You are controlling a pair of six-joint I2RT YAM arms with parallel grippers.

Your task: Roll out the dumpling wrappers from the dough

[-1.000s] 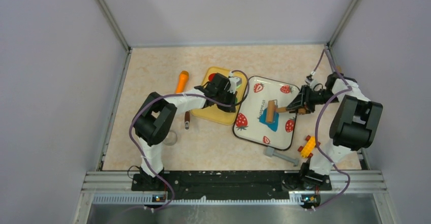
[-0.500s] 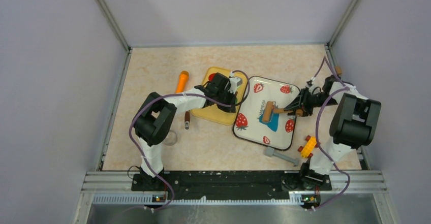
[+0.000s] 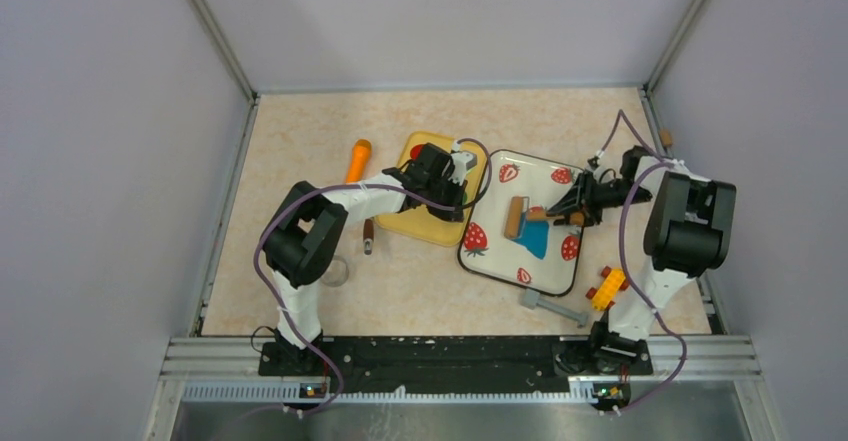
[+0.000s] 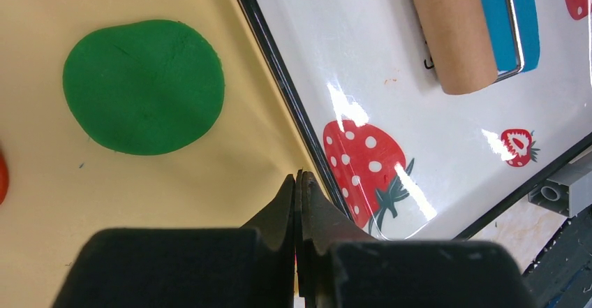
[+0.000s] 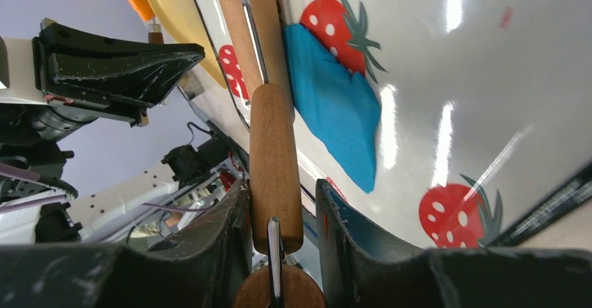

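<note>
- Gripping the wooden rolling pin (image 5: pixel 274 154) by its handle: right gripper (image 5: pixel 279 193) (roller (image 5: pixel 246 32) touching flat blue clay dough (image 5: pixel 334 109)).
- Left gripper (image 4: pixel 299 182): closed, empty, above rectangular yellow plastic tray (image 4: pixel 209 175).

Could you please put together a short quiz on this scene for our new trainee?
1. True or false: the right gripper is shut on the roller's wooden handle.
2. The dough lies on: A) a wooden board; B) the strawberry tray; C) a metal bowl.
3. Fill in: the left gripper is ___.
Key: 1 true; 2 B; 3 shut.
</note>
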